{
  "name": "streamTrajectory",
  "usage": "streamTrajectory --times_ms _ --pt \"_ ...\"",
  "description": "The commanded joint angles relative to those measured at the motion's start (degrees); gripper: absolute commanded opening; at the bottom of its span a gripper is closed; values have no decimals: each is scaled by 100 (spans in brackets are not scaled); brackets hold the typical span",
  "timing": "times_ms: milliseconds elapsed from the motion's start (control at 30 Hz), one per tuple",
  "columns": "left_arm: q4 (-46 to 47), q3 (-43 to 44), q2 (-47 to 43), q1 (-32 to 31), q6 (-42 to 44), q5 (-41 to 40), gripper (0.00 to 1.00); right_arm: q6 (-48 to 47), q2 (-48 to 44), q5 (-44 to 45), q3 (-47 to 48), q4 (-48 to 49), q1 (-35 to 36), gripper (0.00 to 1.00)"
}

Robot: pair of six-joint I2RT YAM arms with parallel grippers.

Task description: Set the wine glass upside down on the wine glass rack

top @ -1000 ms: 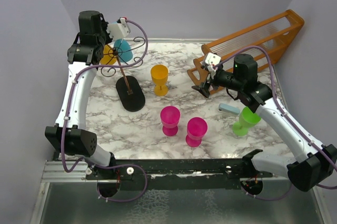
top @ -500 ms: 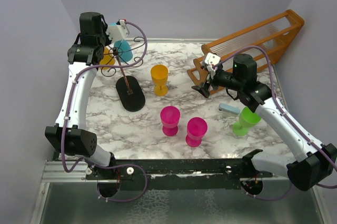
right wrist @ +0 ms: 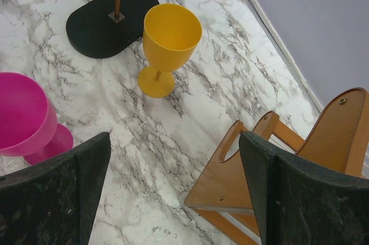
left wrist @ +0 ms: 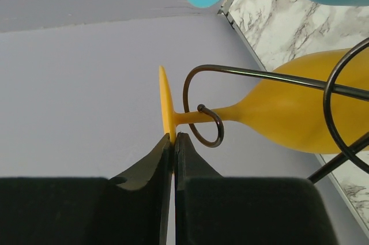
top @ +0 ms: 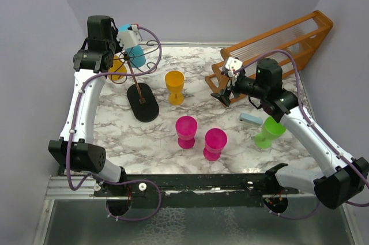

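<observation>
Two plastic glasses hang at the thin dark wire rack with the flat black oval base [top: 144, 104], which stands near the far left corner of your white marbled surface [top: 115, 132]. One is the yellow plastic wine glass [left wrist: 288, 118], the other a teal plastic wine glass [top: 137, 56] just beside it.

Your left wrist camera shows the yellow glass's stem threaded through one of the rack's curled arms, with the foot on one side of the curl and the bowl on the other. Your left tool [left wrist: 174, 138] is raised at that corner with its fingers drawn together. The rim of the yellow foot seems pinched between their tips, though the slit there is too thin to be certain of contact.

Your right tool [right wrist: 173, 141] hovers over the right half of the surface with its fingers wide apart and nothing between them. It is just in front of the orange-brown wooden slatted rack [top: 277, 37] that leans in the far right corner.

A second yellow goblet [top: 174, 86] stands upright near the middle, close to the black base. Two magenta goblets [top: 186, 131] [top: 214, 143] stand side by side toward the near edge. A lime-green goblet [top: 268, 131] sits toward the right edge.
</observation>
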Motion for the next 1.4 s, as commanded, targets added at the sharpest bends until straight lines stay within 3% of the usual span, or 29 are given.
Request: streamTrajectory --times_ms 0,133,500,767,867,967,1367 --pt "-136 -29 -243 -57 -86 272 7 -76 -29 -57 -62 184 -32 91" --pt "-221 -14 -250 -67 -95 388 15 -77 -37 -67 -68 190 -46 91" --pt "-511 -20 -248 -105 -13 400 20 -73 -30 -91 -79 201 -91 91" --pt "-537 113 -246 -115 -78 466 32 -68 -3 -104 -98 217 -91 91" --pt "-538 233 -258 -114 -173 553 47 -81 12 -105 -105 216 -99 91" --pt "-586 351 -258 -114 -256 688 55 -92 22 -103 -106 211 -99 91" --pt "-485 641 -449 -105 -932 1147 64 -206 66 -199 13 -29 -135 92"
